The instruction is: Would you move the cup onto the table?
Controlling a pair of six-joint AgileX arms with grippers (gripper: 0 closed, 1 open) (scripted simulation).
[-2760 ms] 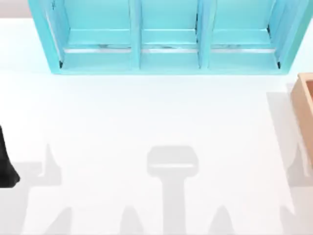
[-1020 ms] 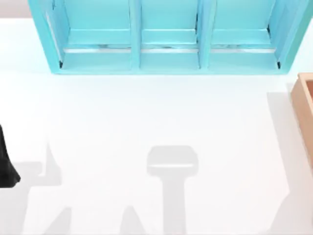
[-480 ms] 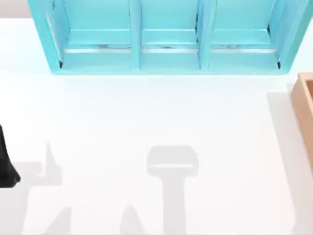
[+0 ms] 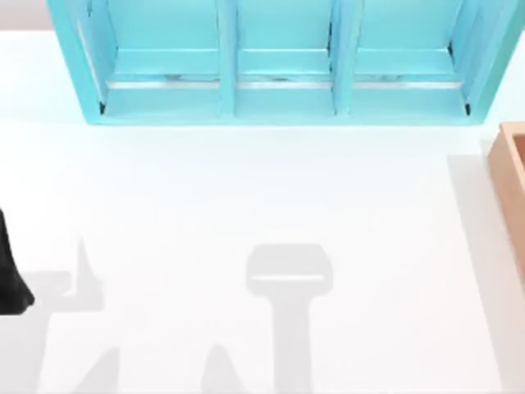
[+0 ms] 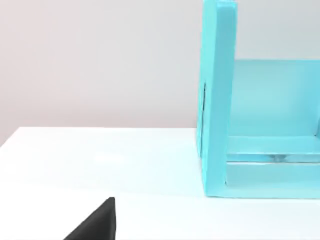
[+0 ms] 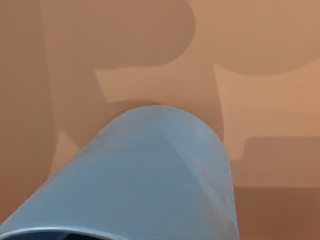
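A turquoise shelf unit [image 4: 279,61] stands at the table's [image 4: 246,197] far edge. The blue cup [image 6: 145,175] apparently lies tilted inside the tan wooden box [image 6: 260,75]; its sides are plain. The left arm [image 4: 10,275] sits parked at the left edge.

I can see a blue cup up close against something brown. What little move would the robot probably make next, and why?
Probably the right arm eases a little closer to the cup to grip it. The right wrist view has the cup very near, lying against the tan wood of the box at the table's right edge. The left arm sits parked at the left edge.
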